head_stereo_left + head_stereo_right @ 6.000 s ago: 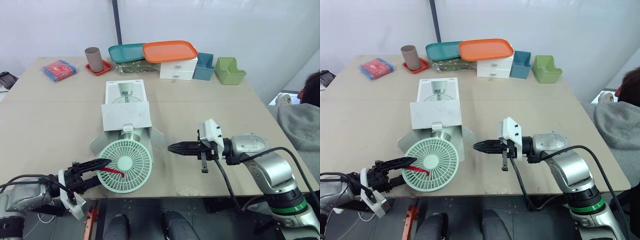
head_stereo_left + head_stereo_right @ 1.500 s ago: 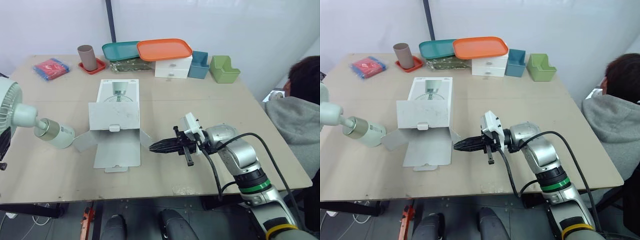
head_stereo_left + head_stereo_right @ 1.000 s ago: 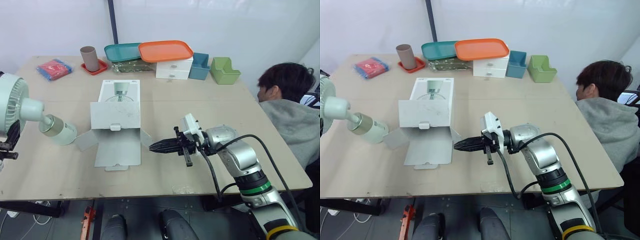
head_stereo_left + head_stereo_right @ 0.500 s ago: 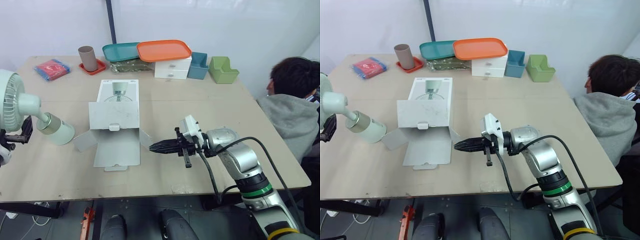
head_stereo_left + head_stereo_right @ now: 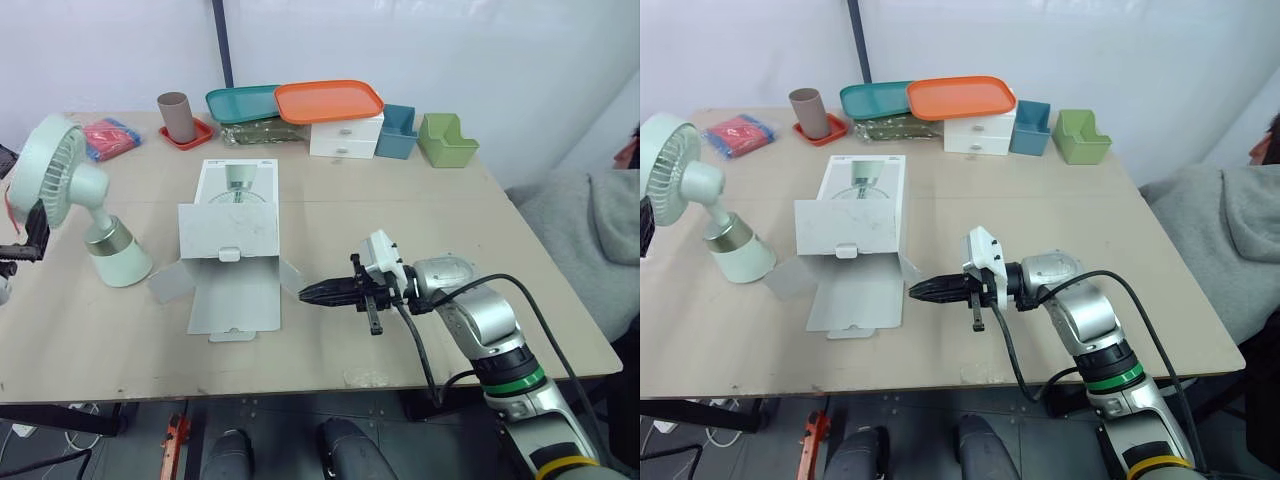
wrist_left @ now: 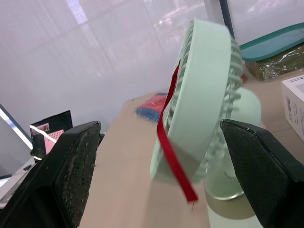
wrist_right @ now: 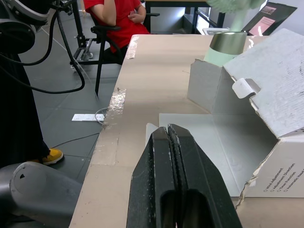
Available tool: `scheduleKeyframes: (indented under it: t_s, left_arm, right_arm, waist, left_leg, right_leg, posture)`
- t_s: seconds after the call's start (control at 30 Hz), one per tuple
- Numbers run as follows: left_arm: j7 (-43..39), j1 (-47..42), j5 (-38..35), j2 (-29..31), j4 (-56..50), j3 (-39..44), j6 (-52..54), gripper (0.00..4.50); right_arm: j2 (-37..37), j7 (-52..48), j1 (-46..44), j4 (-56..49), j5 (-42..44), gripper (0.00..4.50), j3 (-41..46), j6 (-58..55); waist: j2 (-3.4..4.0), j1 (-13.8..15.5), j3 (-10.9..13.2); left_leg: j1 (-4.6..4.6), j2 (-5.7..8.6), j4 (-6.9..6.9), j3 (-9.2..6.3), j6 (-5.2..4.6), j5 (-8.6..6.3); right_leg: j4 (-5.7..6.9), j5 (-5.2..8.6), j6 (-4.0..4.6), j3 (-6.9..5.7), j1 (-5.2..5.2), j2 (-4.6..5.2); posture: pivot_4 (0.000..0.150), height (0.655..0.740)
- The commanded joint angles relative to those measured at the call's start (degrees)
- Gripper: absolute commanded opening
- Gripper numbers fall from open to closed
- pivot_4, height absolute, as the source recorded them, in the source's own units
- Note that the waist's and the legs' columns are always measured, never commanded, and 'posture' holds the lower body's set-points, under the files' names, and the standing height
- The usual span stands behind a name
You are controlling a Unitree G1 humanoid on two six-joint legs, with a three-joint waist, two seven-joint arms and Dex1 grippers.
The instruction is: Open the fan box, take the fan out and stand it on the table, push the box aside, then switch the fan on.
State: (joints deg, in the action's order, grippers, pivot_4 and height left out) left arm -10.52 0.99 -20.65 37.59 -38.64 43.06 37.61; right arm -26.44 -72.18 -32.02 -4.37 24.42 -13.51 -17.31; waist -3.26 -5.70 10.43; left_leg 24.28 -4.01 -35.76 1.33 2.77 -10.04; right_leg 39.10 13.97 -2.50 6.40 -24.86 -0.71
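In left wrist view, red ribbon hangs from fan.

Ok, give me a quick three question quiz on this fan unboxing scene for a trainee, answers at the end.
1. True or false: the pale green plastic fan stands on the beige table, outside the white cardboard box.
2. The right tool is: A wide open, B shut, C gripping a box flap.
3. What colour is the ribbon hanging on the fan's grille?
Key: 1 true; 2 B; 3 red.
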Motion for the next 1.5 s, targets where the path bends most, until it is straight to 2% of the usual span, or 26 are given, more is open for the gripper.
scheduleKeyframes:
  t_s: [0.03,0.27,0.33,0.53,0.67,0.7,0.73,0.8,0.97,1.0,1.17,1.3,1.5]
  left_arm:
    - [-1.67,-0.17,-0.47,-0.03,-1.25,2.91,-3.59,4.29]
    - [-9.8,1.6,-8.22,-0.97,-3.35,4.82,-9.1,4.29]
    - [-13.81,4.07,-11.07,-1.2,-4.64,3.72,-10.6,4.29]
    - [-19.23,9.22,-15.29,-1.68,-7.19,0.04,-12.42,4.29]
    - [-27.58,20.18,-22.58,-1.82,-11.61,-4.17,-10.15,4.29]
    - [-28.48,21.81,-23.68,-1.71,-12.04,-5.35,-9.94,4.5]
    - [-29.84,23.82,-23.99,-1.89,-12.2,-6.5,-10.31,4.5]
    - [-32.27,27.45,-22.97,-2.45,-11.23,-9.32,-11.52,4.5]
    - [-34.39,28.9,-18.58,-4.19,-6.48,-14.2,-15.74,4.5]
    - [-35.0,28.92,-17.99,-4.22,-5.43,-14.56,-16.54,4.5]
    - [-35.12,27.27,-16.27,-4.71,-2.64,-16.87,-18.55,4.5]
    - [-35.22,29.14,-16.81,-4.84,-3.98,-18.38,-17.83,4.5]
    - [-35.12,30.2,-16.25,-4.72,-3.7,-18.81,-18.89,4.5]
  right_arm:
    - [0.13,0.59,-1.08,-1.22,0.12,0.0,0.95,0.73]
    - [0.0,3.42,-2.55,0.52,-1.64,0.0,1.4,0.56]
    - [-0.04,4.87,-2.99,0.9,-2.48,0.0,1.6,0.22]
    - [-0.56,7.37,-3.57,0.96,-3.16,0.0,2.12,-0.79]
    - [-1.36,10.0,-2.96,-2.34,-2.4,0.0,3.16,-3.92]
    - [-1.66,10.2,-3.1,-2.65,-1.95,0.54,3.48,-4.72]
    - [-2.03,10.57,-2.91,-3.85,-1.14,0.8,3.87,-6.29]
    - [-2.77,12.16,-2.77,-5.64,-1.07,1.83,4.4,-8.77]
    - [-2.74,19.57,-4.49,-6.68,-4.25,4.22,4.07,-14.59]
    - [-1.98,22.24,-5.29,-6.7,-5.06,4.43,3.3,-17.77]
    - [1.93,26.96,-6.38,-7.58,-6.06,4.43,-0.08,-24.98]
    - [4.82,29.2,-6.34,-7.79,-7.38,4.43,-3.71,-28.25]
    - [7.69,29.98,-7.53,-8.22,-6.05,4.43,-4.02,-30.46]
  waist:
    - [0.0,0.0,0.0]
    - [0.0,-0.01,0.0]
    - [0.0,-0.08,0.0]
    - [0.0,-0.01,0.0]
    - [0.01,-0.18,0.01]
    - [0.01,-0.17,0.01]
    - [0.02,-0.15,0.01]
    - [0.02,-0.15,0.01]
    - [0.04,-0.16,0.02]
    - [0.03,-0.17,0.02]
    - [0.03,-0.21,0.01]
    - [0.03,-0.21,0.01]
    - [0.04,-0.19,0.02]
  left_leg:
    - [0.0,0.0,0.0,0.0,0.0,0.0]
    - [0.01,0.0,-0.01,0.0,0.0,0.0]
    - [0.01,0.0,-0.02,0.03,0.0,0.0]
    - [0.01,0.0,0.0,0.02,0.0,0.0]
    - [0.02,0.01,0.0,0.09,-0.01,-0.01]
    - [0.02,0.01,0.02,0.1,-0.01,-0.01]
    - [0.02,0.01,0.03,0.1,-0.01,-0.01]
    - [0.02,0.01,0.05,0.05,-0.01,-0.01]
    - [0.0,0.03,-0.03,0.05,-0.01,0.0]
    - [0.0,0.04,-0.05,0.05,-0.02,0.0]
    - [0.0,0.06,0.0,0.04,-0.03,0.0]
    - [0.07,0.08,0.12,0.05,-0.05,-0.02]
    - [0.14,0.08,0.15,0.03,-0.07,-0.05]
  right_leg:
    - [0.0,0.0,0.0,0.0,0.0,0.0]
    - [0.0,0.0,0.0,0.0,0.01,0.0]
    - [0.0,-0.01,-0.01,0.02,-0.01,0.01]
    - [0.0,0.14,0.21,0.03,-0.01,0.01]
    - [-0.01,0.16,0.22,0.1,-0.04,0.04]
    - [-0.01,0.19,0.24,0.1,-0.06,0.05]
    - [-0.01,0.21,0.26,0.1,-0.06,0.05]
    - [-0.01,0.24,0.3,0.08,-0.07,0.02]
    - [-0.01,0.21,0.32,0.1,-0.06,0.04]
    - [-0.01,0.2,0.32,0.1,-0.07,0.04]
    - [-0.01,0.14,0.37,0.16,-0.16,0.02]
    - [-0.01,0.25,0.32,0.17,-0.22,0.03]
    - [-0.02,0.29,0.33,0.17,-0.29,0.03]
  posture:
    - [0.15,0.74]
    - [0.15,0.74]
    - [0.15,0.74]
    - [0.15,0.74]
    - [0.15,0.74]
    - [0.15,0.74]
    - [0.15,0.74]
    - [0.15,0.74]
    - [0.15,0.74]
    - [0.15,0.74]
    - [0.15,0.74]
    - [0.15,0.74]
    - [0.15,0.74]
